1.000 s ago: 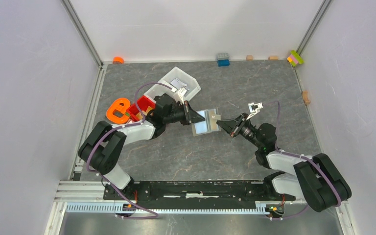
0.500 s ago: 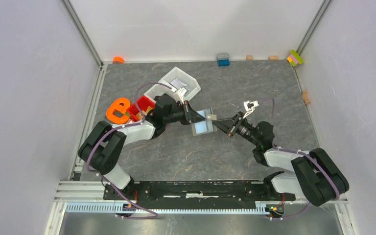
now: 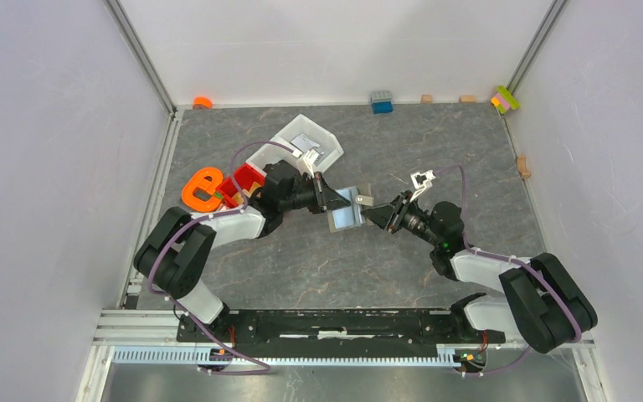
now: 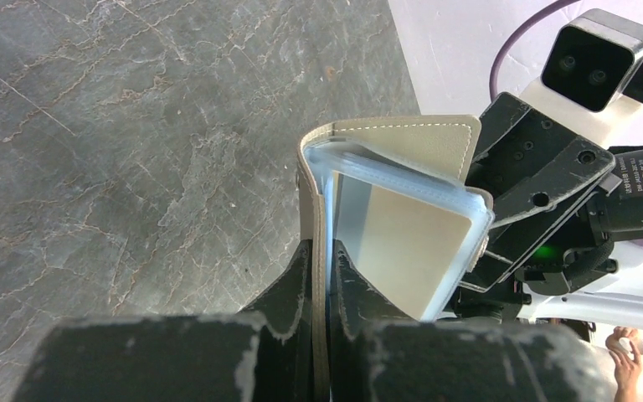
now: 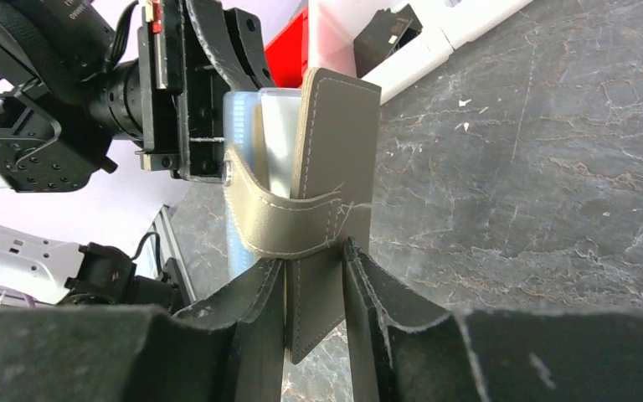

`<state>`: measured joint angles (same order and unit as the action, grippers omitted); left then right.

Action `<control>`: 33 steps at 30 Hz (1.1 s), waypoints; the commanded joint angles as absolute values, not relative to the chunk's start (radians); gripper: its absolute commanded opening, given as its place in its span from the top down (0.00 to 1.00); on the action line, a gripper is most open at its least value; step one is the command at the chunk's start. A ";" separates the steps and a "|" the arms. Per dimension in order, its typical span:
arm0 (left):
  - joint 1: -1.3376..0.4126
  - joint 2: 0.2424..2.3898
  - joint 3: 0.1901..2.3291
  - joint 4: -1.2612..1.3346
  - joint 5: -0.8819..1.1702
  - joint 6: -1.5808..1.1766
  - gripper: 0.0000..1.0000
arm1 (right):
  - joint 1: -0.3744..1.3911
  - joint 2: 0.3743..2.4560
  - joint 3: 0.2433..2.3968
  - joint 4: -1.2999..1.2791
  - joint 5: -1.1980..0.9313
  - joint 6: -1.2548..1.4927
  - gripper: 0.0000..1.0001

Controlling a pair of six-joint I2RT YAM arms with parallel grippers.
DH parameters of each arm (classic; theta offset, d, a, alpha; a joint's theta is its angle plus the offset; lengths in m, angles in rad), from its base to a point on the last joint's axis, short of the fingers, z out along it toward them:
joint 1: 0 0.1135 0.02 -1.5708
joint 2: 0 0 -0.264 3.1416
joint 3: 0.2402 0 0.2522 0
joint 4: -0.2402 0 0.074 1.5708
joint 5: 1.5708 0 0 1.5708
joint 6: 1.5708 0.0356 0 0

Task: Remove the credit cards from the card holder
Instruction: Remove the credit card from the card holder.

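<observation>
the card holder [image 3: 349, 209] is held over the middle of the bench [image 3: 435, 142], between the two arms, which meet nose to nose at it. the left end effector [image 3: 325, 195] is closed on one taupe flap. in the left wrist view its fingers [image 4: 289, 289] pinch that flap's edge with only the thin material between them. the right end effector [image 3: 374, 214] is partly open around the other flap. in the right wrist view its fingers [image 5: 368, 293] stand apart around that flap near its lower end, and the rest of the flap stands upright above them.

the holder is spread open at the fold, its two flaps angled apart. the credit cards [image 4: 406, 243] are inside it, a pale blue and whitish stack lying against the flap on the left arm's side, with a rounded corner showing toward the right arm. a taupe strap [image 5: 285, 222] with pale stitching curves from the flap between the right fingers around the edge of the stack. the holder looks lifted off the surface, though i cannot tell whether its lower edge touches.

behind the left arm a white bin [image 3: 306, 141] and a red bin [image 3: 249, 177] stand side by side, with an orange piece [image 3: 201, 188] just beside the red one.
</observation>
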<state>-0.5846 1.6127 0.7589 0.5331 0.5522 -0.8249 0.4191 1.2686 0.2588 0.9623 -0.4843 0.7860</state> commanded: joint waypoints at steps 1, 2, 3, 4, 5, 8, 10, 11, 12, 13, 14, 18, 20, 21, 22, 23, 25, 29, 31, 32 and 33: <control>-0.594 1.573 0.777 0.593 0.589 -0.810 0.98 | 0.426 1.260 0.290 0.937 -0.473 0.748 0.66; -0.594 1.572 0.778 0.591 0.590 -0.810 0.98 | 0.426 1.261 0.290 0.942 -0.478 0.751 0.65; -0.594 1.572 0.778 0.588 0.588 -0.810 0.98 | 0.426 1.261 0.287 0.952 -0.481 0.755 0.64; -0.594 1.572 0.778 0.586 0.588 -0.808 0.98 | 0.426 1.261 0.283 0.965 -0.486 0.759 0.63; -0.594 1.572 0.779 0.584 0.586 -0.808 0.98 | 0.426 1.260 0.279 0.978 -0.491 0.763 0.62; -0.594 1.572 0.781 0.576 0.582 -0.806 0.98 | 0.426 1.251 0.269 1.007 -0.502 0.767 0.57; -0.594 1.573 0.782 0.568 0.579 -0.804 0.98 | 0.426 1.241 0.264 1.014 -0.503 0.765 0.53; -0.594 1.574 0.783 0.565 0.578 -0.802 0.98 | 0.426 1.237 0.261 1.014 -0.505 0.763 0.50; -0.595 1.574 0.785 0.562 0.577 -0.802 0.98 | 0.427 1.232 0.260 1.015 -0.505 0.760 0.47; -0.594 1.574 0.784 0.562 0.577 -0.801 0.98 | 0.428 1.230 0.256 1.017 -0.505 0.758 0.42; -0.594 1.574 0.786 0.557 0.574 -0.799 0.98 | 0.428 1.226 0.253 1.021 -0.506 0.755 0.38; -0.596 1.580 0.795 0.538 0.574 -0.792 0.98 | 0.449 1.224 0.264 0.984 -0.485 0.721 0.22; -0.596 1.584 0.798 0.537 0.575 -0.793 0.98 | 0.472 1.230 0.282 0.936 -0.458 0.688 0.19; -0.597 1.586 0.799 0.536 0.577 -0.793 0.98 | 0.483 1.233 0.293 0.909 -0.445 0.672 0.18; -0.597 1.588 0.801 0.534 0.578 -0.793 0.98 | 0.491 1.238 0.299 0.889 -0.434 0.662 0.18; -0.597 1.589 0.802 0.533 0.578 -0.792 0.98 | 0.499 1.244 0.307 0.877 -0.426 0.656 0.17; -0.600 1.591 0.804 0.527 0.577 -0.789 0.98 | 0.505 1.248 0.317 0.852 -0.411 0.645 0.16; -0.607 1.589 0.821 0.465 0.539 -0.765 0.98 | 0.517 1.244 0.331 0.801 -0.379 0.620 0.05; -0.609 1.591 0.827 0.446 0.531 -0.755 0.98 | 0.523 1.238 0.335 0.782 -0.361 0.609 0.05; -0.610 1.590 0.827 0.445 0.530 -0.755 0.98 | 0.524 1.237 0.335 0.776 -0.357 0.607 0.04; -0.609 1.591 0.828 0.443 0.529 -0.755 0.98 | 0.525 1.239 0.338 0.771 -0.352 0.605 0.04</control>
